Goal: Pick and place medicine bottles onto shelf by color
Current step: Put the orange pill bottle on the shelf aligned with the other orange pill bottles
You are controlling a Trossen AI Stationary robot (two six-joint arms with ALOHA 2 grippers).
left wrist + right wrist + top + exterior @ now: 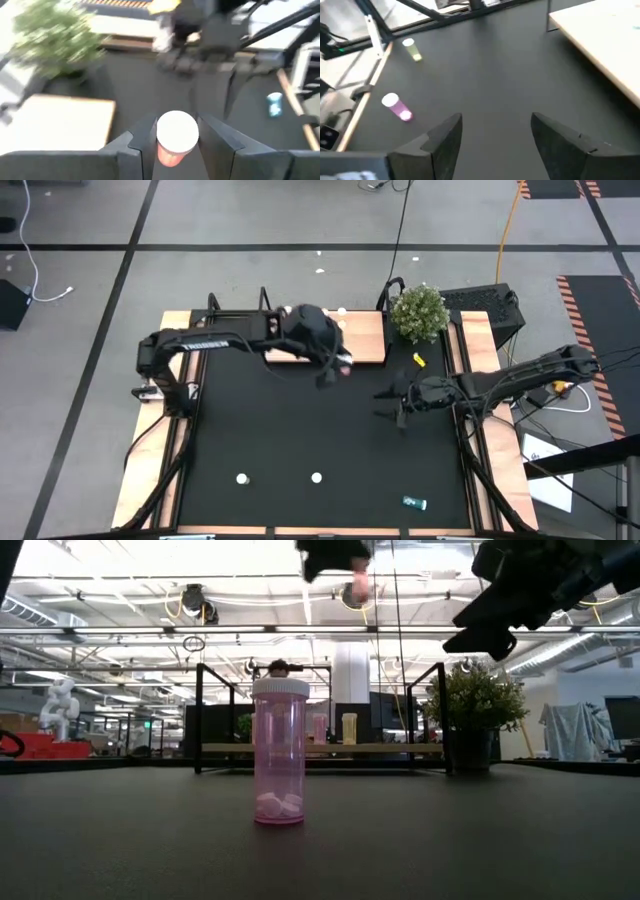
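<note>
1. Pink bottle (175,142), white-capped: I see it clamped in my left gripper (174,145), raised just beside the shelf (355,340).
2. Right gripper (495,145): fingers spread, holding nothing, above the black mat (300,430).
3. Pink bottle upright on mat (280,752).

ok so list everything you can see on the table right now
black mat: one, covers the table
shelf: one, light wood with black brackets, far edge of the mat
potted plant: one, green, at the shelf's right end
shelf bottles: more than two, pink and yellow among them, upright on the shelf
standing bottles: two, pink and yellow, upright on the mat near the front
lying bottles: one, teal at the front right
left claw: shut on a held pink bottle, raised by the shelf
right claw: open, empty, over the mat's right side
</note>
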